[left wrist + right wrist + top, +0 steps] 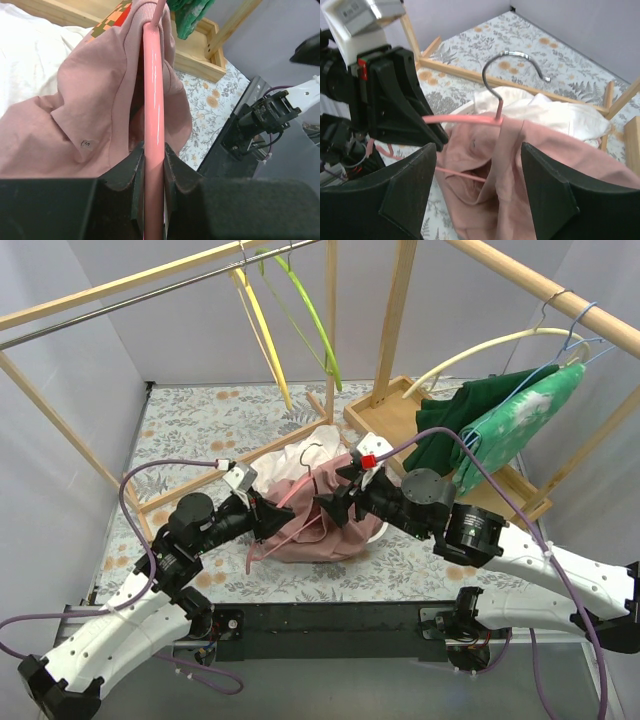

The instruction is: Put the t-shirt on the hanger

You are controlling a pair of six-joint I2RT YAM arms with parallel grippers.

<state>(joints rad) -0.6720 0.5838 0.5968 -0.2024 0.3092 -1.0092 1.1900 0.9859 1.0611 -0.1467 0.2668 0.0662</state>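
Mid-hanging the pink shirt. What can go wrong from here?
1. Left pincer grips only one thin arm of the hanger; tugging may twist it.
2. Right pincer is open over the t-shirt, with pink folds between its fingers: it may pinch several.

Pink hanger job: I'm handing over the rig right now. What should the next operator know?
Left hand: shut on one arm of the pink hanger.
Right hand: open, fingers on either side of the pink t-shirt, just below the hook.
Done: the shirt is draped over the hanger's far side, against a white garment.
Left: the held arm looks bare in the right wrist view. Pull fabric over it.
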